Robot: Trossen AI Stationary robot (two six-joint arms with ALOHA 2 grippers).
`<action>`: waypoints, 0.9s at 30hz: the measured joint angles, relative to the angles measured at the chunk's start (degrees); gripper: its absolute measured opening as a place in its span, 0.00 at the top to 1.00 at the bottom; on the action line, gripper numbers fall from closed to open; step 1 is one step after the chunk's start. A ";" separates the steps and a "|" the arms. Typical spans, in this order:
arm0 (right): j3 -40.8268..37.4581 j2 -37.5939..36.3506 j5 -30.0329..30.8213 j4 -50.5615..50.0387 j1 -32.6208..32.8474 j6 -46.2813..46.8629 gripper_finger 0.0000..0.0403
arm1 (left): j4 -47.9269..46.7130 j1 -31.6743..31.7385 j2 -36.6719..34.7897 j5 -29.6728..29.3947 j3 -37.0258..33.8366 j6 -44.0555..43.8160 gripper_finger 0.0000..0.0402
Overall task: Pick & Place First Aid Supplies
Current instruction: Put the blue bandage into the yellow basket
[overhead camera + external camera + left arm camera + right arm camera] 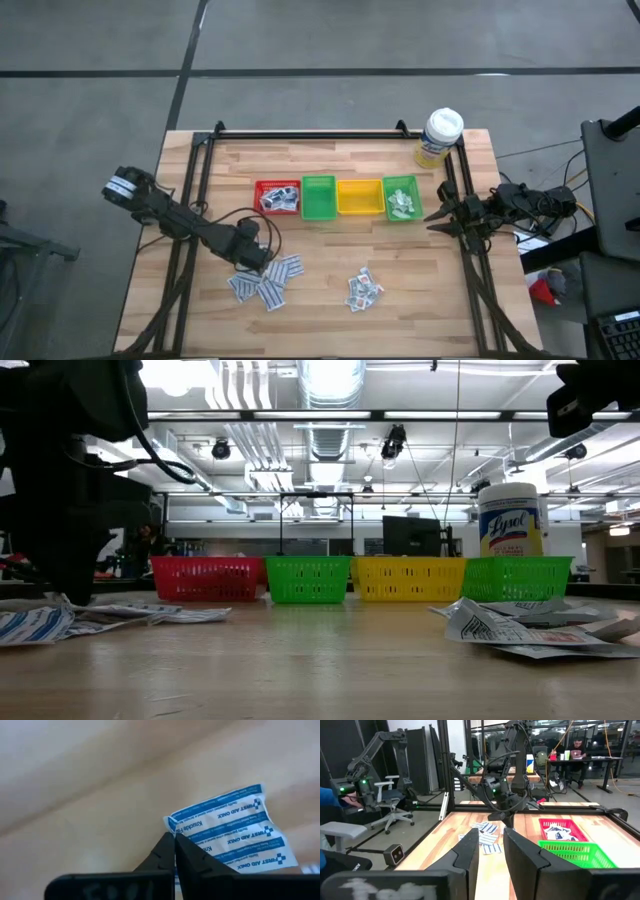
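The first aid supplies are flat white packets with blue or grey print. One heap (268,282) lies at the table's near left and a smaller heap (363,290) at near centre; both rest flat on the wood. My left gripper (257,263) is down at the left heap's far edge, shut on one blue-printed packet (225,832). My right gripper (433,216) waits at the table's right edge, level and open (491,845), with nothing between its fingers. My left gripper has its two fingertips closed together on a short edge of the blue-printed packet, by one corner (171,826). The fingers come steeply from above. The rest of the packet hangs just off the table.
A row of small bins stands at the table's middle: red (277,197) with packets in it, green (318,197), yellow (359,196), and green (401,198) with packets. A white-capped bottle (440,137) stands at the far right corner. A black frame (300,133) rims the table.
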 joint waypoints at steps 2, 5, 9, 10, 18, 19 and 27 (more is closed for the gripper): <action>0.00 0.00 0.00 0.00 0.00 0.00 0.77 | -0.40 0.12 -0.34 -1.09 -0.04 0.42 1.00; 0.00 0.00 0.00 0.00 0.00 0.00 0.78 | -0.72 0.03 -1.29 -3.32 -0.04 1.16 1.00; 0.00 0.00 0.00 0.01 0.00 0.00 0.79 | -3.05 0.03 -2.11 -4.69 1.38 2.27 1.00; 0.00 0.00 0.00 0.00 0.00 0.00 0.80 | -3.24 0.03 -2.26 -4.82 2.08 3.35 1.00; 0.00 0.00 0.00 0.00 0.00 -0.04 0.84 | -0.43 -0.03 -2.42 -12.23 9.65 22.70 1.00; 0.00 0.00 0.00 0.00 0.00 -0.04 0.84 | 1.20 -0.02 -2.42 -13.68 10.51 26.34 1.00; 0.00 0.00 0.00 -0.03 0.00 -0.04 0.81 | 18.94 0.23 -2.40 -18.26 12.55 58.24 1.00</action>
